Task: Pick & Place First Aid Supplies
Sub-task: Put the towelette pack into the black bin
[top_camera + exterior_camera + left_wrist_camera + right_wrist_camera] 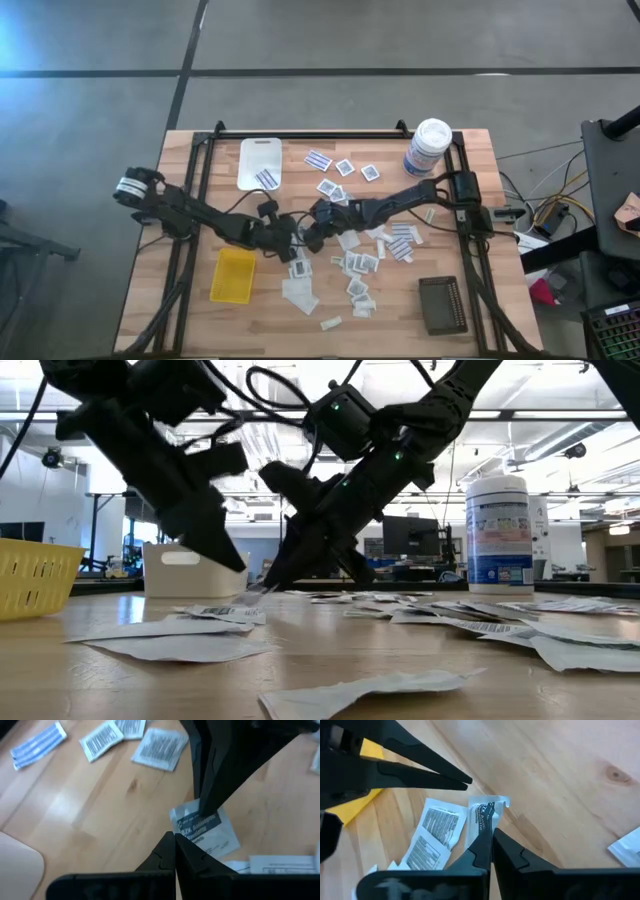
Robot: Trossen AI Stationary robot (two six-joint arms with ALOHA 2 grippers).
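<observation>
Where the two dark arms meet over the middle of the wooden worktop, the right gripper has its jaws pressed together on the edge of one small white packet, the printed face of it standing up between the fingertips. From the left wrist view that same packet lies just off the wood with the right arm's fingers clamped on its near corner. The left gripper sits just beside it, its jaws fully closed and holding nothing, tips pointed at the packet. From table height both sets of fingers slant down toward the same spot, the packet a pale sliver at the tip of the right one.

The rest of the first aid supplies are scattered flat across the centre and right of the worktop: white squares with dark centres, blue-striped strips near the far edge, and pale narrow strips toward the near edge. A second printed packet lies touching the wood just beside the held one. A white tray at the far side already has a packet in it; a yellow tray sits near the left arm, a black tray at the near right, and a white canister stands upright at the far right
</observation>
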